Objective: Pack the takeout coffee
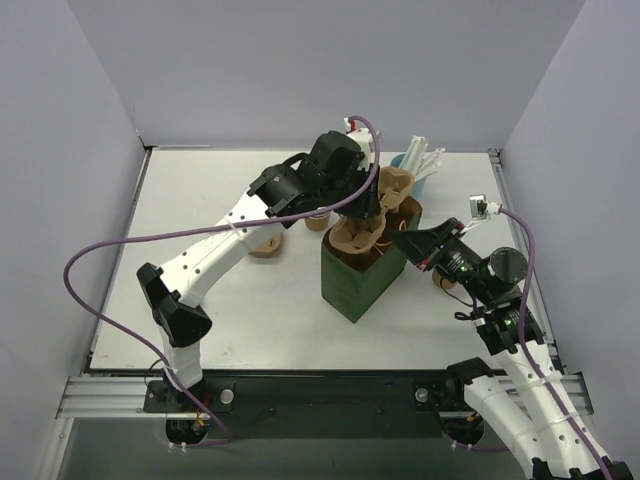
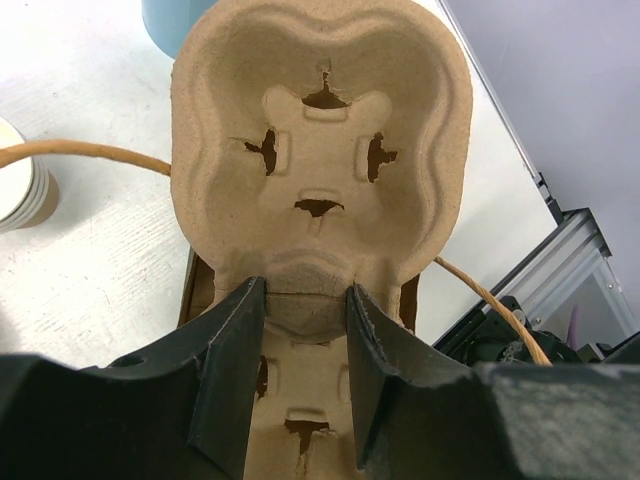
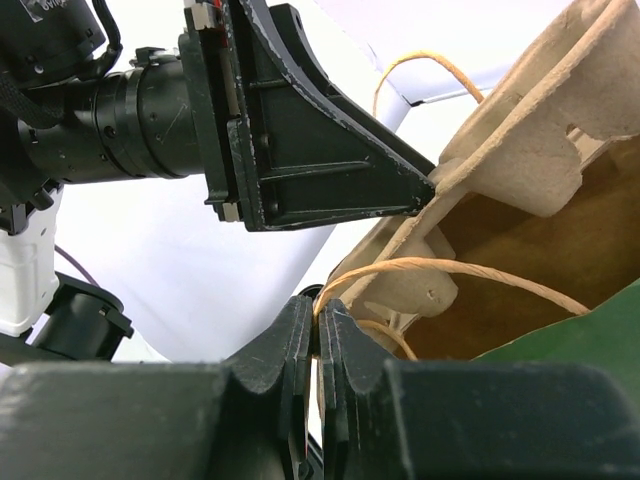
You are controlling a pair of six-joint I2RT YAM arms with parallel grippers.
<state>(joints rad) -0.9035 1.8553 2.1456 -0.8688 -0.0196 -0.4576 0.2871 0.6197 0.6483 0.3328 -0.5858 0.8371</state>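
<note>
A tan cup (image 1: 507, 262) shows at the right, partly behind my right arm. A green paper bag (image 1: 352, 280) stands mid-table with a brown pulp cup carrier (image 1: 385, 200) sticking up out of it. My left gripper (image 1: 368, 212) is shut on the carrier's middle ridge. In the left wrist view the fingers (image 2: 232, 340) flank that ridge on the carrier (image 2: 320, 150). My right gripper (image 3: 318, 310) is shut on the bag's twine handle (image 3: 450, 270), right of the bag in the top view (image 1: 395, 240).
A stack of lidless tan cups (image 1: 268, 242) stands left of the bag under my left arm, also seen in the left wrist view (image 2: 18, 190). A blue cup (image 1: 405, 162) with white sticks is behind the bag. The table's right edge (image 1: 520, 240) is close to my right arm.
</note>
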